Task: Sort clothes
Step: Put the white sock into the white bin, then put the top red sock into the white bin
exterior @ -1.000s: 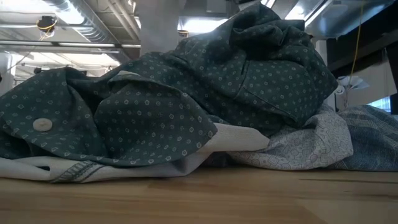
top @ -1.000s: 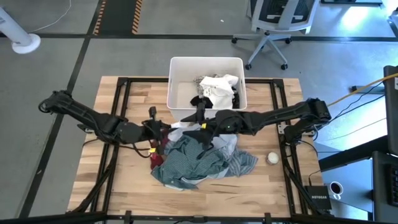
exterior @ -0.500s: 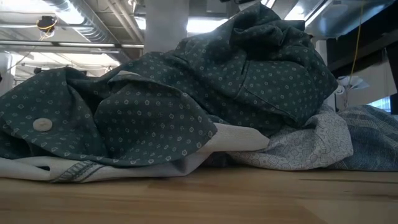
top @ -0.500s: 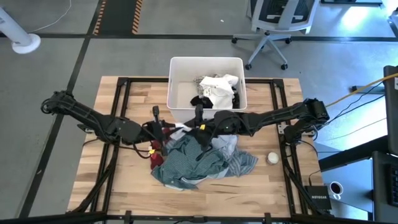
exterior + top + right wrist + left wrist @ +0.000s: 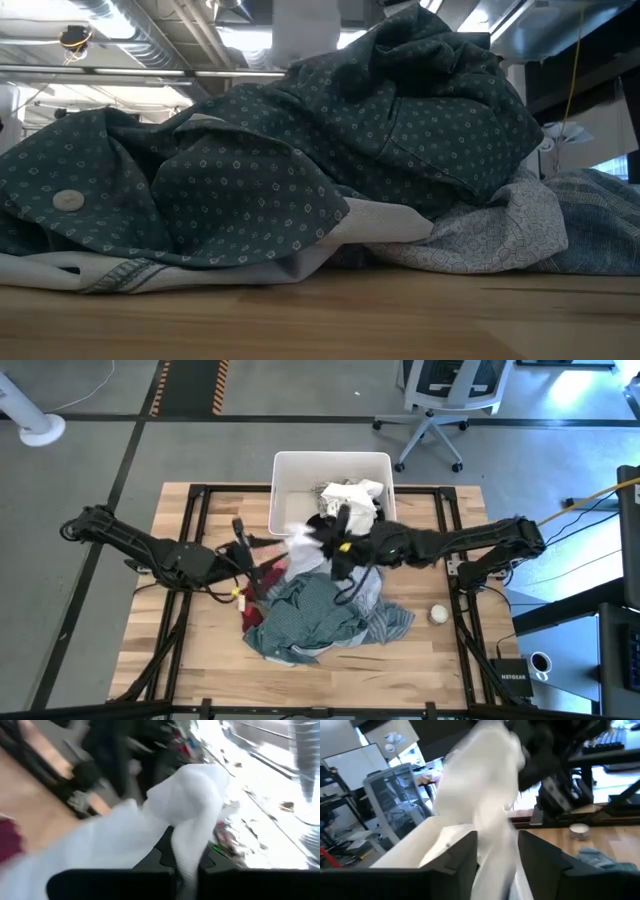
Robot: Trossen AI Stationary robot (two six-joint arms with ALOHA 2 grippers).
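Observation:
A white piece [image 5: 303, 544] hangs in the air between the tub and the pile of clothes. My right gripper [image 5: 328, 546] is shut on it. My left gripper [image 5: 266, 566] is at its other end, and in the left wrist view its fingers stand apart with the white piece [image 5: 490, 820] running between them. Below lies the pile: a dark green dotted shirt [image 5: 310, 618] [image 5: 300, 170], a red piece [image 5: 252, 616], a blue-grey striped shirt [image 5: 392, 622] and a grey-white patterned piece [image 5: 490, 235]. My left gripper has the white piece passing between its spread fingers [image 5: 462, 857]; I cannot tell whether they touch it. My right gripper pinches a bunched part of the white piece [image 5: 186, 852] between its two fingers, reaching in level from the table's right. The cloth is lifted above the pile and stretches toward my left gripper.
The white tub [image 5: 290, 472] stands at the table's far edge and holds white and black pieces [image 5: 350, 502]. A small round white thing stands right of the pile. Bare wood shows left of the pile and along the near edge [image 5: 320, 320].
My right gripper has risen from the far edge of the pile and moved a little toward the tub, taking the white piece with it. The white piece is now lifted clear of the pile. The rest of the pile has stayed where it was.

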